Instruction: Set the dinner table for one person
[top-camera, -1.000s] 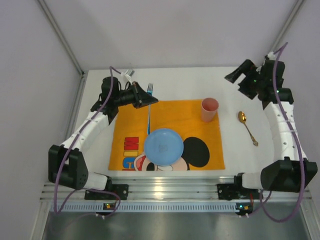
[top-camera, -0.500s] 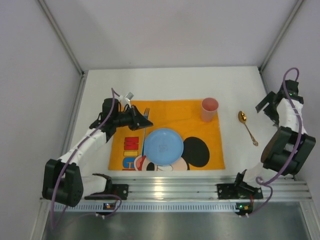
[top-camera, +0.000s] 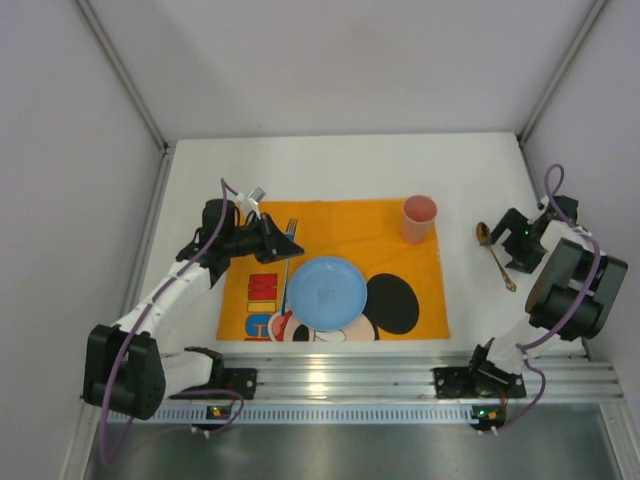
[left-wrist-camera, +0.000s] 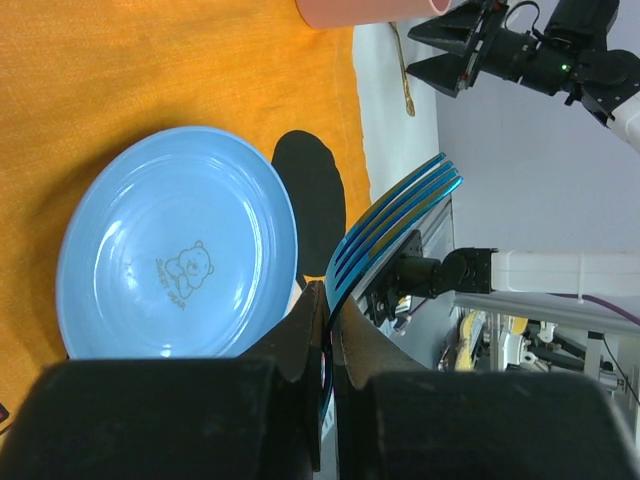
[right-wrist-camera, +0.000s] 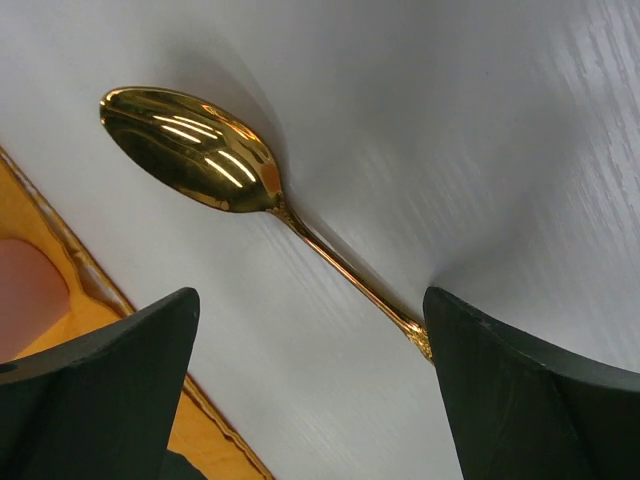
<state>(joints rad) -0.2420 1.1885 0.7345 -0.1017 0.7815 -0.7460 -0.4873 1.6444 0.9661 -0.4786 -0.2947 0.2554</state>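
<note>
The left pincer (top-camera: 272, 238) is clamped tight on the handle of a fork (left-wrist-camera: 395, 215), the two fingers pressed together with only the thin metal between them. The blue-tinted tines stick out past the fingertips. Whether the fork touches anything below cannot be told. Just beyond this pincer, under and beside the tines, lies a blue plate (left-wrist-camera: 175, 245) with a small bear printed at its middle. The plate rests on an orange cloth (top-camera: 350, 230) that also lies beneath the pincer.

The right pincer (right-wrist-camera: 310, 300) is spread wide and grips nothing. A gold spoon (right-wrist-camera: 190, 150) lies flat between its fingers, touching neither as far as the wrist view shows. The bowl sits toward the cloth's edge and the handle runs back toward one finger. A pink cup (top-camera: 419, 219) stands upright on the cloth's far corner, well apart from the left pincer and nearer the right one.

The white surface (top-camera: 340, 165) lies directly under the right pincer and the spoon, and it spreads out past the cloth on every side of both pincers.
</note>
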